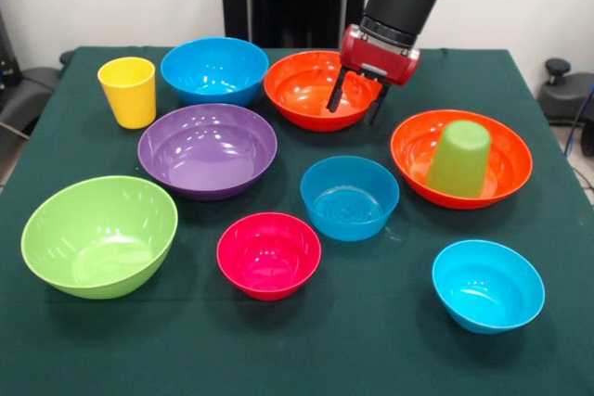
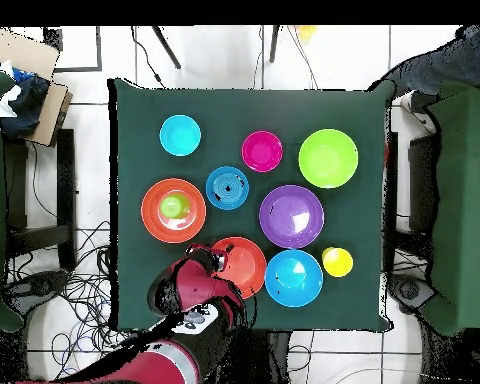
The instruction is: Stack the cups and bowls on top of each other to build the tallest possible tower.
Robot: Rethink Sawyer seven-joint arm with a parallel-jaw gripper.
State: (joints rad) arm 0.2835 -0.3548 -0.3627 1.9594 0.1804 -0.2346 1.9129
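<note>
Bowls: eight on the green tabletop, none stacked. Orange bowl at far centre, with the claw over its right rim, fingers apart, one inside the bowl and one outside. Second orange bowl at right, holding the light green cup upside down. Blue bowl, purple bowl, lime bowl, pink-red bowl, mid blue bowl, cyan bowl all stand apart. Yellow cup upright, far left.

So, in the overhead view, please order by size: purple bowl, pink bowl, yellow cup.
Largest to smallest:
1. purple bowl
2. pink bowl
3. yellow cup
The differences look clear.
</note>
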